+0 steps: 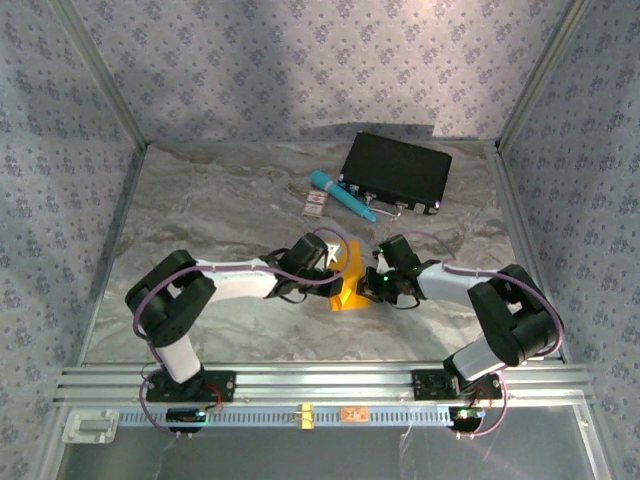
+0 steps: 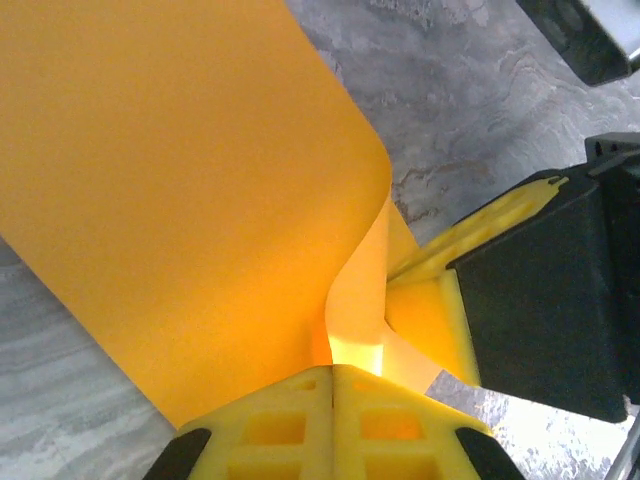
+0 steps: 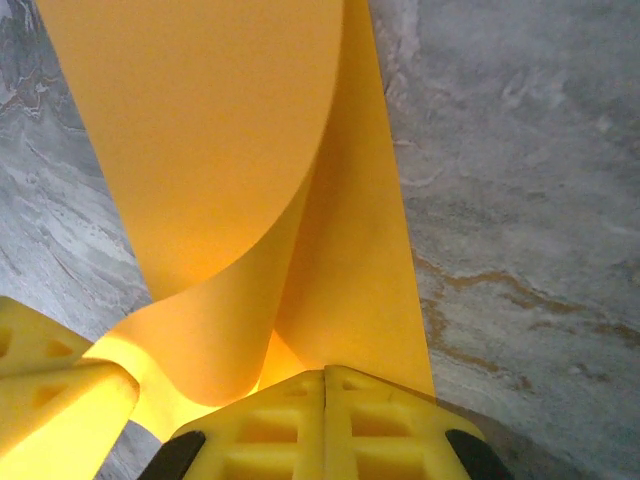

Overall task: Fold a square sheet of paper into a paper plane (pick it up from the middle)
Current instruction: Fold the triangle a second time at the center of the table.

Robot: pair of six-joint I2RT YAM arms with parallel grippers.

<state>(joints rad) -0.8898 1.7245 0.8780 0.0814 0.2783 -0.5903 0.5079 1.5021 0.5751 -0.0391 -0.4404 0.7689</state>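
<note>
The square sheet of paper [image 1: 350, 287] is orange-yellow and stands bent up off the marble table between my two grippers. My left gripper [image 1: 337, 271] is shut on one edge of it; in the left wrist view the yellow fingers [image 2: 290, 420] meet with the paper [image 2: 180, 180] pinched between them and curving away. My right gripper [image 1: 373, 284] is shut on the opposite edge; its wrist view has the sheet [image 3: 230, 130] flat at the closed fingers [image 3: 380, 425] and rising in a soft curl to my left gripper. The two grippers are close together, almost touching. The paper plane is not formed; the sheet has curves, no sharp crease.
A black case [image 1: 395, 172] lies at the back right. A teal pen [image 1: 342, 195] and a small white-and-red card [image 1: 317, 206] lie just in front of it. Metal frame posts and patterned walls close in the table on both sides.
</note>
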